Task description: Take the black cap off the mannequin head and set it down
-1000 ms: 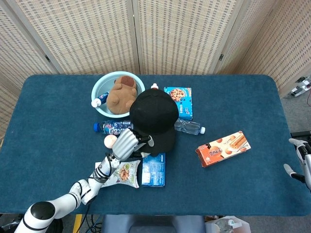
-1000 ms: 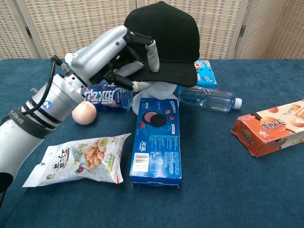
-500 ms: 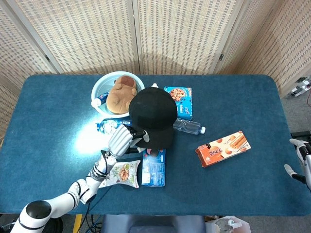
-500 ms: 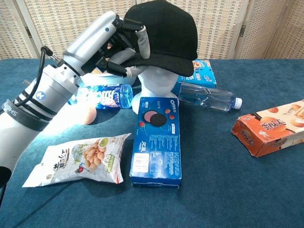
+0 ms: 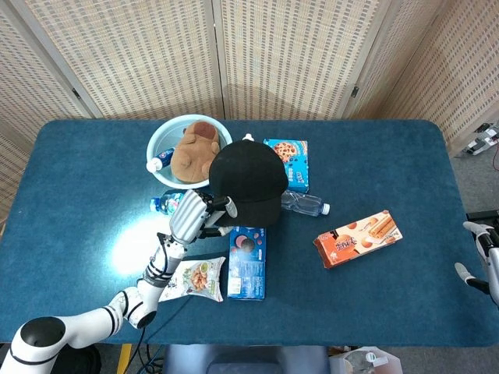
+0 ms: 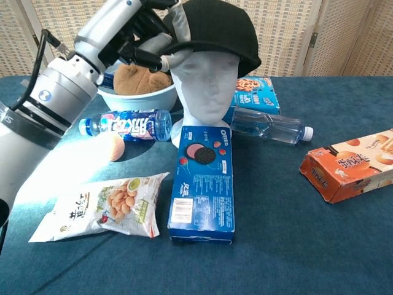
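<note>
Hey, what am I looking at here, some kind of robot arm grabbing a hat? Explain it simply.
Yes. It is a two-armed robot with human-like hands, steered by a person. One picture looks down from its head, the other looks forward from its chest. Its left hand grips the brim of a black cap that sits on a white mannequin head. The right hand waits at the table's edge, holding nothing. On the blue table lie an Oreo box, a snack bag, a water bottle, an orange biscuit box and a bowl with a plush toy.
</note>
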`<action>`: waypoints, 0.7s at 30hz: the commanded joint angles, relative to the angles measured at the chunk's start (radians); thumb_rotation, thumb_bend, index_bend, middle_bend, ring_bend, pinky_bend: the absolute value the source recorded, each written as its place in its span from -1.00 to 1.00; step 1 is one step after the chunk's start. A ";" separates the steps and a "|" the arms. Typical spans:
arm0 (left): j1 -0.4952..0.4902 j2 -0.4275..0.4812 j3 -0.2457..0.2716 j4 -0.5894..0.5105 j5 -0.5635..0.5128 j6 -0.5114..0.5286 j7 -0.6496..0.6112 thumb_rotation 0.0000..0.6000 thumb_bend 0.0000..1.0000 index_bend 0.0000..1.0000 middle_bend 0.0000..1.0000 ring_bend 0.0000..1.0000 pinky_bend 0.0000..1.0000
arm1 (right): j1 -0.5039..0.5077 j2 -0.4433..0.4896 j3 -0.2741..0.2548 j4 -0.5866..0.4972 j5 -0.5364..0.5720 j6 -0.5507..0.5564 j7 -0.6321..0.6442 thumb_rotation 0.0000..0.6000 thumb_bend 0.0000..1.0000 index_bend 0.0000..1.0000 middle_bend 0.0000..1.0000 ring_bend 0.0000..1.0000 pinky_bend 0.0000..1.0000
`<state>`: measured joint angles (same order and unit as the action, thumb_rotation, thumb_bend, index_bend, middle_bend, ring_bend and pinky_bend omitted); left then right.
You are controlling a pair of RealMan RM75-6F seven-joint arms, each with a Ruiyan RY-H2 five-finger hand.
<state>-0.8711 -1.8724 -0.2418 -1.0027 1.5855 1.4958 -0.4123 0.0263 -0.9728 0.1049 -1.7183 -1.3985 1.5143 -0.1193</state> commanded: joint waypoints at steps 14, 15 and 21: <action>-0.115 0.051 -0.148 -0.046 -0.077 -0.093 0.119 1.00 -0.32 0.25 1.00 1.00 1.00 | -0.011 0.005 -0.004 -0.011 -0.008 0.019 -0.003 1.00 -0.58 -0.49 -0.40 -0.58 -0.41; -0.121 0.050 -0.155 -0.044 -0.082 -0.097 0.123 1.00 -0.32 0.25 1.00 1.00 1.00 | -0.012 0.005 -0.004 -0.011 -0.008 0.019 -0.003 1.00 -0.58 -0.49 -0.40 -0.58 -0.41; -0.173 0.042 -0.207 -0.008 -0.120 -0.123 0.163 1.00 -0.32 0.24 1.00 1.00 1.00 | -0.015 0.008 -0.005 -0.013 -0.012 0.024 -0.001 1.00 -0.58 -0.49 -0.40 -0.58 -0.41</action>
<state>-1.0342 -1.8276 -0.4384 -1.0207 1.4744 1.3783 -0.2600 0.0109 -0.9651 0.1001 -1.7310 -1.4107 1.5386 -0.1201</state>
